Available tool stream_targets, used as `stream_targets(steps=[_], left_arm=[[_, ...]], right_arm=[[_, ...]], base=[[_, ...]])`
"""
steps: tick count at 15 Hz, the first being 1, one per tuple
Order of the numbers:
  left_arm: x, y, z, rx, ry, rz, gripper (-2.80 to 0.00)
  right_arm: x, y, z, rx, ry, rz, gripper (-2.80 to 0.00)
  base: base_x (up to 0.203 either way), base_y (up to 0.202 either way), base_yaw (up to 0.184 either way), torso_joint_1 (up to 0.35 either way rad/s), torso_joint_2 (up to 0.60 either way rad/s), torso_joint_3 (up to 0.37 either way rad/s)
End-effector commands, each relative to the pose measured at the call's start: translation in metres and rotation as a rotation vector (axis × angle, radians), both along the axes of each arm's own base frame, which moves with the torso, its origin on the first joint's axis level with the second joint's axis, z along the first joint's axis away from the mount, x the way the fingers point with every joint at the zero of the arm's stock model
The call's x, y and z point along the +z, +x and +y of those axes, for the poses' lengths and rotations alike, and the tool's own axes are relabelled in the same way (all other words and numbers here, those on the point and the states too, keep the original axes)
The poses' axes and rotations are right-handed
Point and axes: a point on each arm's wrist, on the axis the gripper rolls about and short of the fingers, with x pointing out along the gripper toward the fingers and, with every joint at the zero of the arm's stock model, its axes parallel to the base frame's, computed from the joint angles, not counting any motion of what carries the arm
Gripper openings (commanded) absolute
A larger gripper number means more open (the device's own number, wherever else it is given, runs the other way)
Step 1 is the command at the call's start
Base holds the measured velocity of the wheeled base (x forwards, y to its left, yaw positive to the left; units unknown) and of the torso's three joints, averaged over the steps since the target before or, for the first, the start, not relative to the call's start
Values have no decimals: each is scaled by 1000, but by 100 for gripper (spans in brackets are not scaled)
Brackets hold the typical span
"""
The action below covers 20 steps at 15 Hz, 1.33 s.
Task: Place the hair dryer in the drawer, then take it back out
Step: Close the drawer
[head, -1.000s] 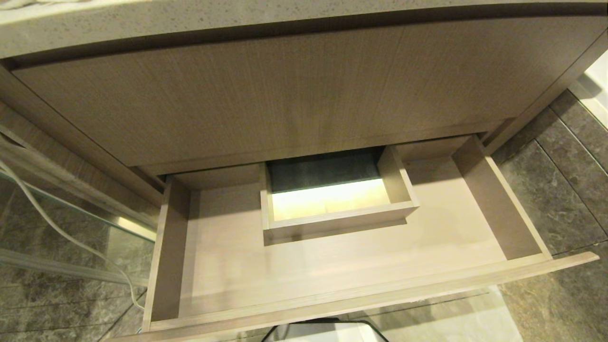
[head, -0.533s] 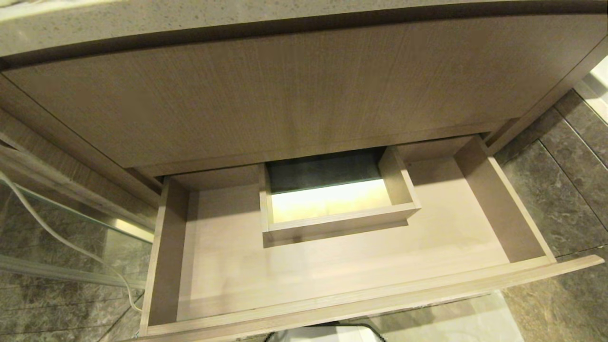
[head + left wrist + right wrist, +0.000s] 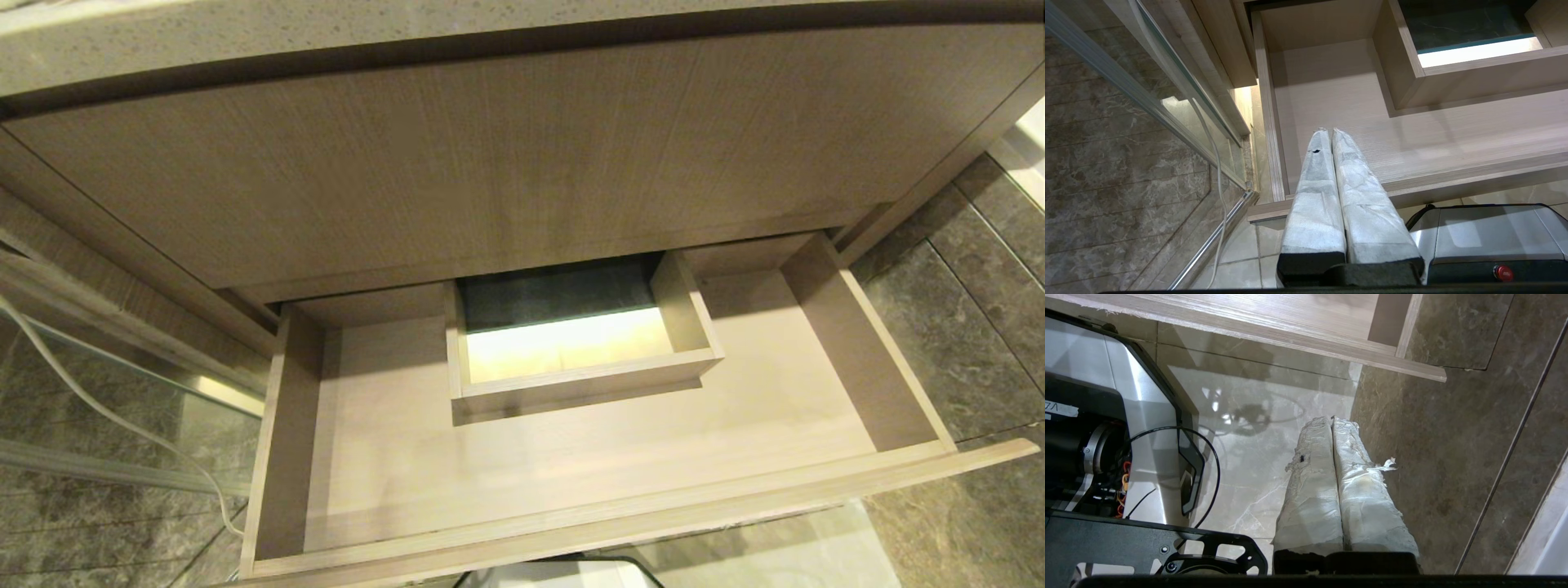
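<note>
The drawer (image 3: pixel 588 523) stands pulled out below the taller wood-grain front panel (image 3: pixel 490 163), with a bare floor and a boxed cutout (image 3: pixel 575 376) at mid-back. The hair dryer is out of view. Neither arm shows in the head view. My left gripper (image 3: pixel 1329 130) is shut and holds nothing, its wrapped fingers pressed together over the drawer's (image 3: pixel 1412 122) front left corner. Near the drawer's (image 3: pixel 1331 318) front right corner, my right gripper (image 3: pixel 1332 417) hangs shut and empty over the floor tiles, outside the drawer.
A glass panel with a metal rail (image 3: pixel 122 384) and a white cord (image 3: pixel 106 408) stands left of the cabinet. Dark stone floor tiles (image 3: pixel 963 343) lie to the right. My own base (image 3: pixel 1486 232) sits just in front of the drawer. A speckled countertop edge (image 3: pixel 245 41) overhangs above.
The whole head view has shifted slightly since a second ago, so the camera moved. The drawer itself stays pulled out the same and holds nothing.
</note>
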Motion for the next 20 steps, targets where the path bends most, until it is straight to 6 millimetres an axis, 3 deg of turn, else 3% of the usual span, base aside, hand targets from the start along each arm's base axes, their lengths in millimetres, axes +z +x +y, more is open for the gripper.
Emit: stream_targets(steps=[1,20], left_arm=[[0,0,0,0,0,1,-280],[0,0,0,0,0,1,-280]], right_arm=[[0,1,0,0,0,9,-280],[-2,6,-2,-104,136,55,-280]], base=[[0,0,0,0,0,0],[0,0,0,0,0,0]])
